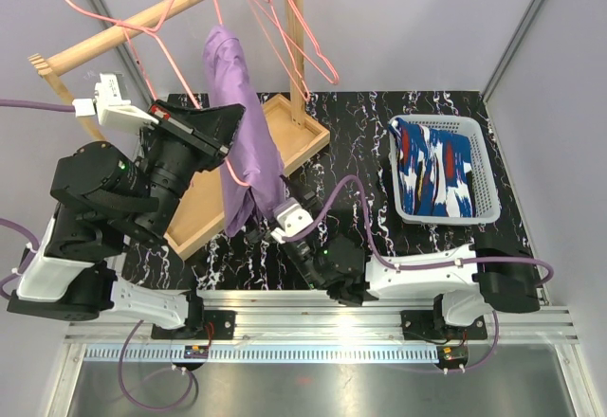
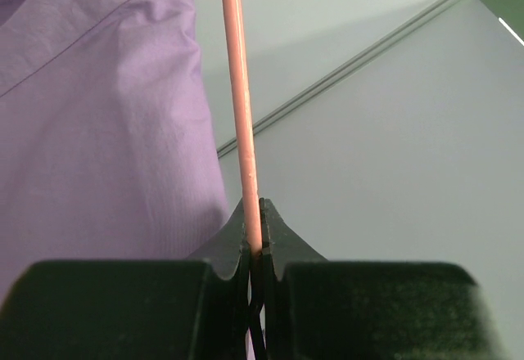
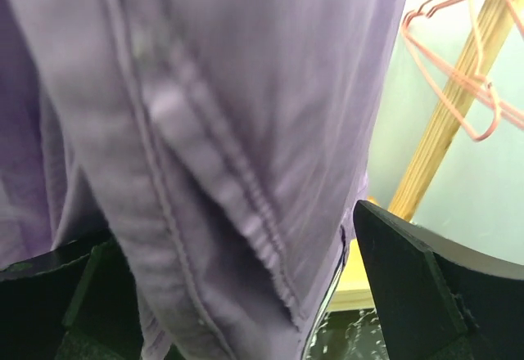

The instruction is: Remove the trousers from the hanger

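Lilac cloth fills the right wrist view: the lower part of the lilac shorts hangs between the two fingers of the right gripper. The fingers stand wide apart and do not press on the cloth yet. This gripper is well above the table, a little left of the middle.

Higher up, over the left side, the left gripper is clenched on the thin pink wire of the hanger, with the cloth just beside it. The shorts are draped over this hanger, above the wooden tray. I cannot tell if the hanger's hook rests on the wooden rack pole at the far edge.

The dark blue shorts lie in the white basket by the right edge, so I judge that only the lilac pair is left.

What could go wrong, in my opinion:

- The right fingers may close on one layer or only on the seam, and then the soft cloth slides out when the arm pulls down.
- The wire is thin and smooth. A strong pull can turn it inside the left grip or drag it out — then hanger and shorts fall together onto the tray.
- If the pull is not along the drape, the cloth may bunch on the wire and stick.
- The empty hangers are near, so a wide swing of the left arm may catch them.
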`<action>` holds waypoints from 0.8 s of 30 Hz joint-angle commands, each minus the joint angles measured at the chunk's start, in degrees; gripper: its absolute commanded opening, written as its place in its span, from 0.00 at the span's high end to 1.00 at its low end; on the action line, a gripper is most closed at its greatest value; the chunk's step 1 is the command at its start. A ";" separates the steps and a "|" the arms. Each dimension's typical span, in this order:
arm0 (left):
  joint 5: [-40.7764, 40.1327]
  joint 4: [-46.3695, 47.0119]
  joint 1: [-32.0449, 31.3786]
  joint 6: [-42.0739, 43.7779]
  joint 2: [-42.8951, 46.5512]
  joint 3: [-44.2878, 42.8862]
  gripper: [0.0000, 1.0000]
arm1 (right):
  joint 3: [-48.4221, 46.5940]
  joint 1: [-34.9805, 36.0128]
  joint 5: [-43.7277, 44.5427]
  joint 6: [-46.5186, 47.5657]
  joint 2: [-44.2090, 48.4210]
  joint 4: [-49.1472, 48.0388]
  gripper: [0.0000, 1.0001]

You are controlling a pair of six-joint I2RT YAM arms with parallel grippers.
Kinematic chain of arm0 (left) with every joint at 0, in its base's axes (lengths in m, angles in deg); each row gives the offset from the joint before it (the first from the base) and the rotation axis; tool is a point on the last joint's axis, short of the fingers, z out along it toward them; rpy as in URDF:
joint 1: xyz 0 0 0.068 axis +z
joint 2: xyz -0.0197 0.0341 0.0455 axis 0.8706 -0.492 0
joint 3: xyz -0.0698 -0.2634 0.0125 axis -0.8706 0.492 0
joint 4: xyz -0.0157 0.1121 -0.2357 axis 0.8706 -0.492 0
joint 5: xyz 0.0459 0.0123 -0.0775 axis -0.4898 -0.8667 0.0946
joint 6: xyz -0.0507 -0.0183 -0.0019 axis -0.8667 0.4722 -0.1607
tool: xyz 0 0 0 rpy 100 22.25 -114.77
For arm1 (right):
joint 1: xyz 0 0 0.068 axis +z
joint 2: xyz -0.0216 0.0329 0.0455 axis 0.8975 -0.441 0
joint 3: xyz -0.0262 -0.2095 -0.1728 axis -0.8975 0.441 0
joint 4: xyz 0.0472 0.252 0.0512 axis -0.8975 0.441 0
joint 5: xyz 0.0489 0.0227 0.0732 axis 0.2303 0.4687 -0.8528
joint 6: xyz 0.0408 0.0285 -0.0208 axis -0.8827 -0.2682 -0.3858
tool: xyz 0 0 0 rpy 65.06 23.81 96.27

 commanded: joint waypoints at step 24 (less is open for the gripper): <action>2.00 -20.48 0.25 -6.01 -0.87 -3.72 1.00 | -17.96 -0.14 -12.52 9.06 12.78 26.88 0.20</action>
